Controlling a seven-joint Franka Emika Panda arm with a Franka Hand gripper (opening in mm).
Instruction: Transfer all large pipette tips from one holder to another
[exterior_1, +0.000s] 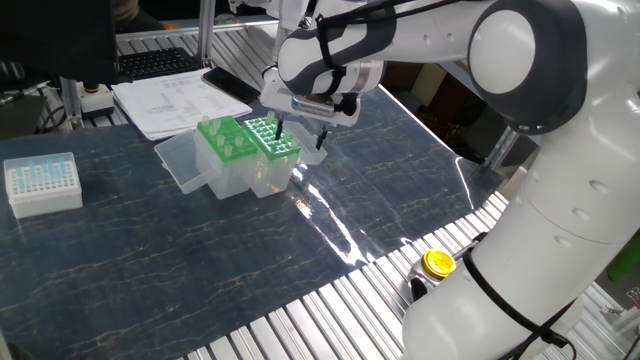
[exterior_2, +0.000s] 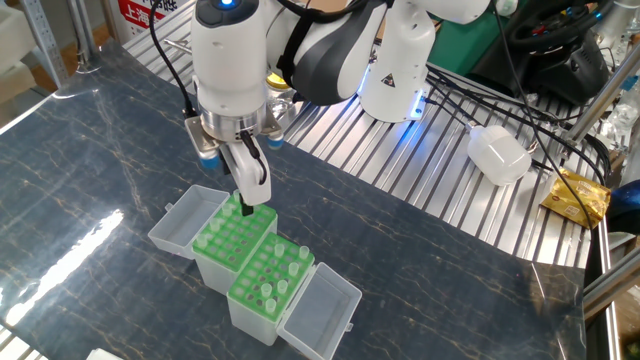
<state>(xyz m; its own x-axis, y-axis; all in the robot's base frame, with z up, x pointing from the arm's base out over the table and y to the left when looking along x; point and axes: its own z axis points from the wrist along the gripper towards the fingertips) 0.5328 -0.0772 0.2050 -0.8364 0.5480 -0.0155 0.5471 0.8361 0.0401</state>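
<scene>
Most of the large pipette tips (exterior_2: 272, 282) stand upright in the nearer green holder (exterior_2: 262, 283); one's just under my hand (exterior_2: 245, 207).

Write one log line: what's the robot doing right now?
end effector: open, low over far green holder | near holder: several large pipette tips

The white Franka arm reaches out over the table, its wrist bent so that the gripper (exterior_2: 246, 203) points straight down. The two dark fingers (exterior_1: 279, 128) hang wide apart, low over the table. Nothing is gripped between them.
</scene>
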